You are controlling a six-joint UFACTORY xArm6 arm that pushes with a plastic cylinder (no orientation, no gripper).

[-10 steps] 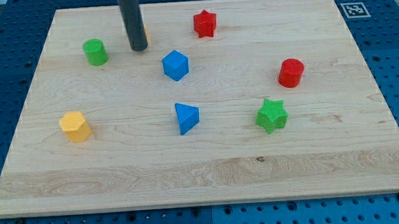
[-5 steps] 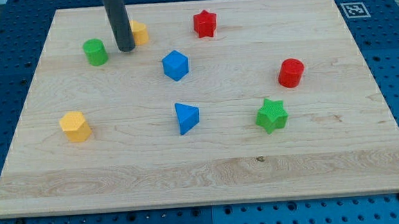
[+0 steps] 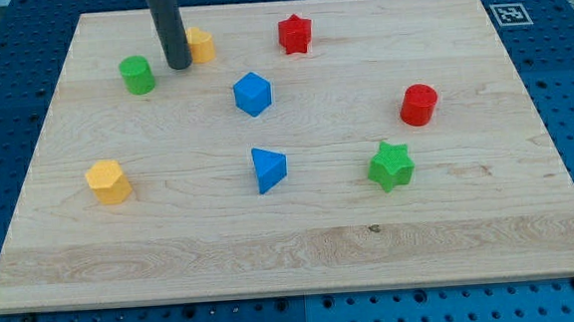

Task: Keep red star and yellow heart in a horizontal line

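The red star (image 3: 295, 34) sits near the top of the wooden board (image 3: 293, 251), right of centre-left. The yellow heart (image 3: 200, 44) lies to its left at about the same height, partly hidden by my rod. My tip (image 3: 178, 65) rests on the board just left of the yellow heart, touching or almost touching it, and right of the green cylinder (image 3: 138, 74).
A blue cube (image 3: 252, 93) and a blue triangular block (image 3: 268, 169) lie mid-board. A yellow hexagonal block (image 3: 108, 181) is at the left, a red cylinder (image 3: 418, 104) and a green star (image 3: 391, 166) at the right.
My tip has moved left, from in front of the yellow heart to its left side, and the heart now shows beside the rod. The blocks have not visibly moved.
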